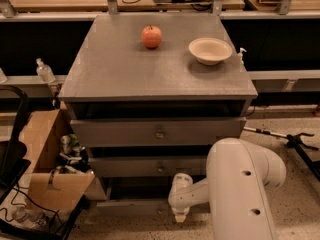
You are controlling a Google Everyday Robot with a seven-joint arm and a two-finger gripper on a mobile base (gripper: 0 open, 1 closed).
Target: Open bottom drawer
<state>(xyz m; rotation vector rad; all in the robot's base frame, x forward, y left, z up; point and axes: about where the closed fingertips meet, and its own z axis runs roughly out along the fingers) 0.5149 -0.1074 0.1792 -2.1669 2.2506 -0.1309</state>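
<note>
A grey wooden cabinet (120,79) stands in the middle of the camera view. It has two wide drawer fronts, each with a small round knob: the upper one (159,133) and the middle one (160,169). Below them, under a dark gap, the bottom drawer (131,204) shows only as a thin grey strip near the floor; its knob is faintly visible. My white arm (240,194) reaches in from the lower right. My gripper (180,216) hangs low in front of the cabinet's base, just right of the strip, pointing at the floor.
A red apple (151,36) and a beige bowl (210,50) sit on the cabinet top. An open cardboard box (45,159) with clutter stands at the left. A black stand (300,141) lies on the floor at the right. Workbenches run behind.
</note>
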